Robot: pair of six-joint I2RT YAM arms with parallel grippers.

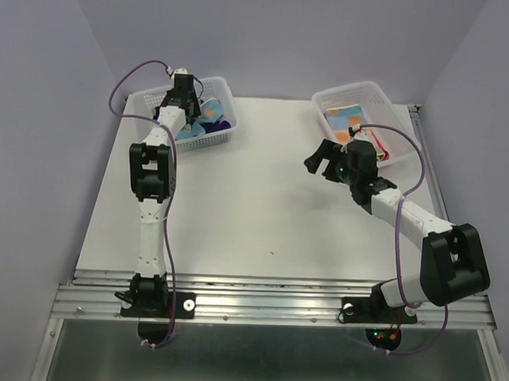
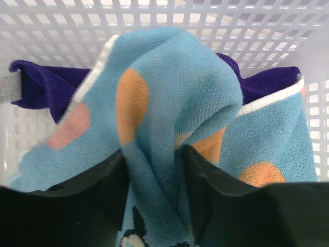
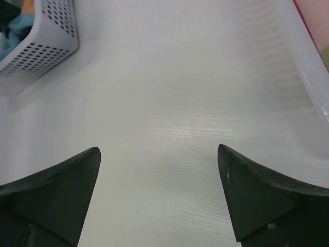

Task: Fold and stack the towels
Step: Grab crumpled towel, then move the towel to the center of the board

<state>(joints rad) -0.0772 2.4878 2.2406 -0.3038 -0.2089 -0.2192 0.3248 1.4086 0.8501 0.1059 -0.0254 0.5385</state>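
The light blue towel with orange spots lies crumpled inside the white basket. The dark purple towel lies bunched behind it in that basket.

Top view is lit evenly from above; only faint shadows are cast on the white table. In the left wrist view the light blue towel is rendered sharp, the left fingers are left near-black, and the basket wall is washed out and soft. In the right wrist view a banded sheen is shown on the table, with the right fingers dark and defocused.
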